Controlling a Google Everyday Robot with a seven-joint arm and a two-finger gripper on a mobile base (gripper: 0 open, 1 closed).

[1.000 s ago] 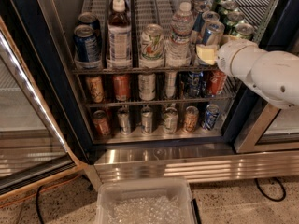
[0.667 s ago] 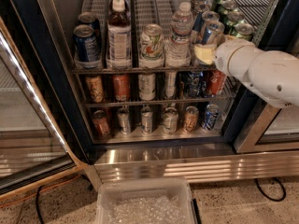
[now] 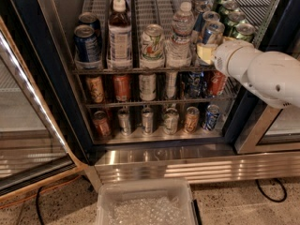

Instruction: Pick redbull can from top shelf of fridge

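Firstly, a clear plastic bin (image 3: 145, 205) sits on the speckled floor in front of the fridge (image 3: 55, 74), below its ribbed steel base (image 3: 187, 165). The glass door (image 3: 28, 125) stands open at the left. Two lower racks (image 3: 154, 102) carry small cans in orange, silver and blue; no writing on them can be read.

The top shelf (image 3: 140, 71) holds, from left to right, dark-blue cans (image 3: 86, 43), a white-capped bottle (image 3: 120, 32), a can with a green-and-white label (image 3: 152, 41), a water bottle (image 3: 180, 36), the redbull can (image 3: 213, 32) and green cans (image 3: 236, 25). No brand text is legible on any of them.

The white arm (image 3: 267, 74) enters from the right. The gripper (image 3: 205, 53) is at the front edge of the top shelf, directly before the lower part of the redbull can, between the water bottle and the green cans. It is nearly closed and still closing; whether it touches the can cannot be told.
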